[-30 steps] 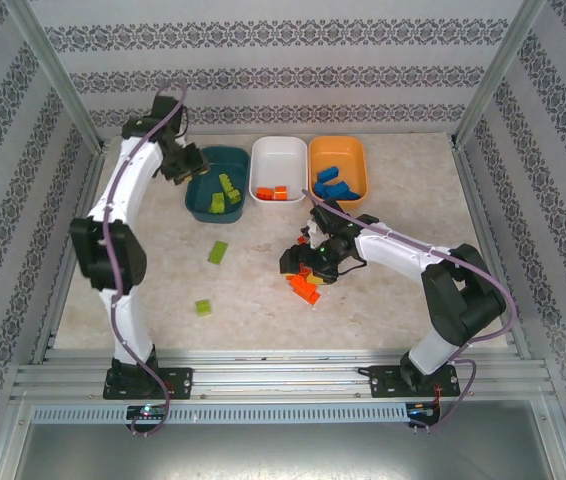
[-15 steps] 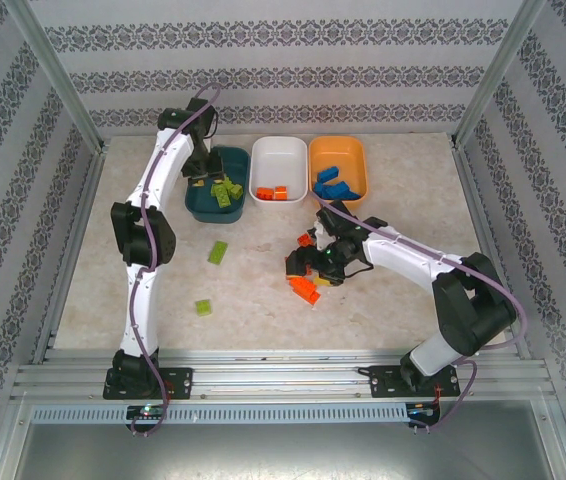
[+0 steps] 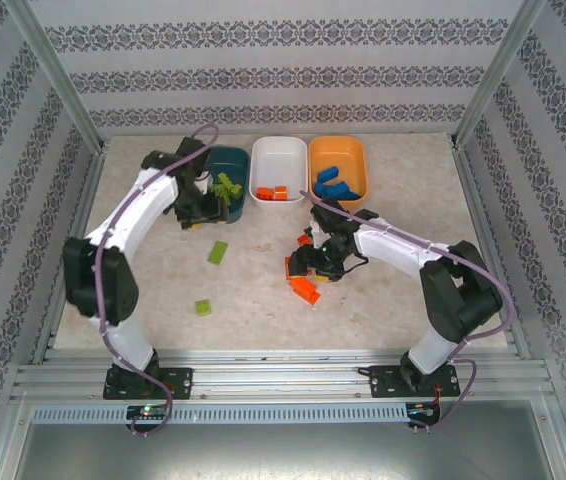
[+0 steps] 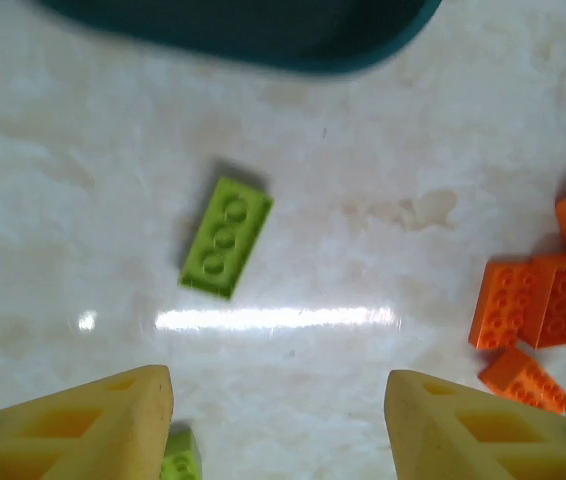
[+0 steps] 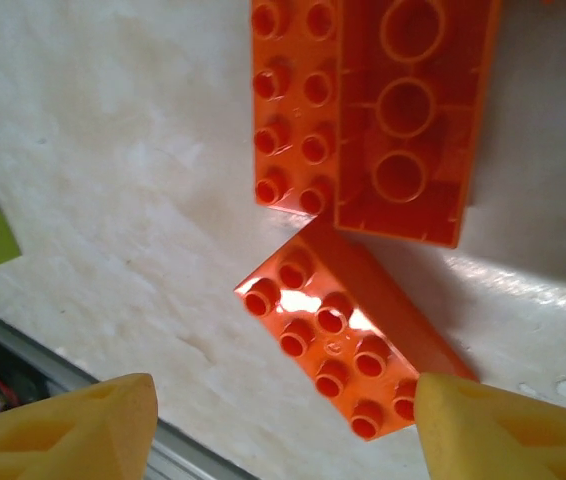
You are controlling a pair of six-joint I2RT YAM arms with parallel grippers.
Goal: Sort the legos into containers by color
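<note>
Now the left pincer (image 4: 278, 400), empty and spread, has left the teal bin (image 4: 263, 35) for a green lego (image 4: 226, 237) on the desk (image 4: 383, 130); the right pincer (image 5: 283, 392), open, straddles an orange lego (image 5: 348, 350).

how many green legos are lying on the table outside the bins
2. One green lego lies just in front of the teal bin. The second green lego lies further forward and slightly left of the first. Others may be hidden under the arms.
</note>
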